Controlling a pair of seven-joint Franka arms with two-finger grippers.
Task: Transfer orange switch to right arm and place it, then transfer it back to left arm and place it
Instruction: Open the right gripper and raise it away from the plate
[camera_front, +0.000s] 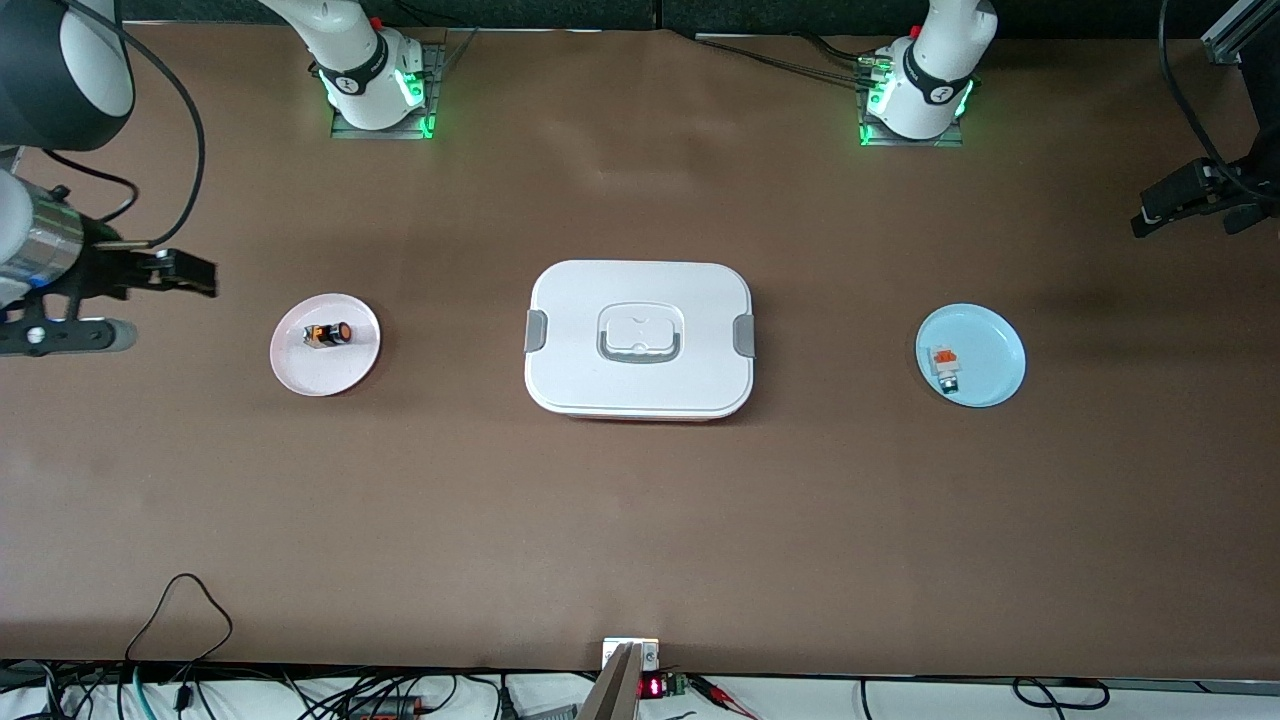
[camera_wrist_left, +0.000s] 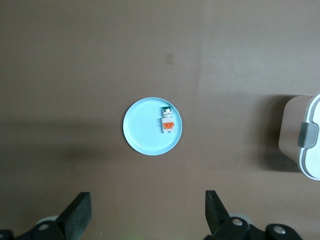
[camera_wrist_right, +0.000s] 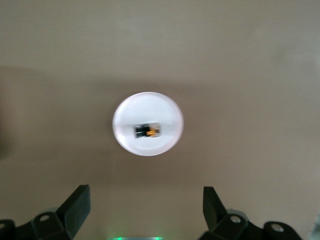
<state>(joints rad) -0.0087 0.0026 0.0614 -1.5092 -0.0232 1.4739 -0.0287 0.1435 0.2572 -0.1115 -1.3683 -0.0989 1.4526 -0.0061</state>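
Currently right gripper (camera_wrist_right: 145, 210) is hanging wide open, empty, over the table's right-arm end, near the round pink plate (camera_front: 300, 375) carrying the small black cylindrical orange switch (camera_front: 329, 334). Left gripper (camera_wrist_left: 148, 215) is hovering wide open, empty, at the left-arm end. Large white lidded plastic box (camera_front: 640, 340) is sitting mid-table between the pink plate and the round blue plate (camera_front: 995, 350) with a small white-grey orange-topped block (camera_front: 945, 365).

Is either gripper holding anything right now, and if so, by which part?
Nothing is held. The left gripper and right gripper are both open and empty, high over the table; the orange switch lies on the pink plate.
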